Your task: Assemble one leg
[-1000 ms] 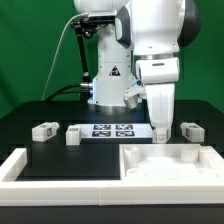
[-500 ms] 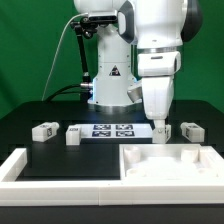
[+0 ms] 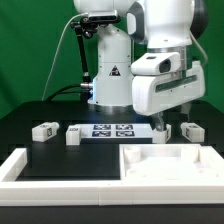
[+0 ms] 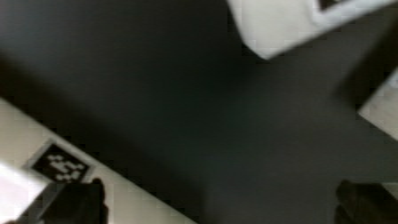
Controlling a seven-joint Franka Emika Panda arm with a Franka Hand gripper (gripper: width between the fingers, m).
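In the last half second the wrist has rotated, turning its broad side to the exterior view. The gripper (image 4: 217,202) is spread wide and holds nothing. The leg (image 3: 160,131) lies on the table just under it, by the marker board (image 3: 110,129), so the arm is probably lining up a grasp.

You have four legs on the tabletop (image 3: 30,112): a far leg (image 3: 42,130) and a nearer leg (image 3: 73,134) on the exterior view's left of the claw (image 3: 164,119), a third leg (image 3: 160,131) just below it, and a fourth leg (image 3: 191,131) to its right. You also have one marker board (image 3: 110,129), one recessed white piece (image 3: 165,160) and one white U-shaped rail (image 3: 20,165).
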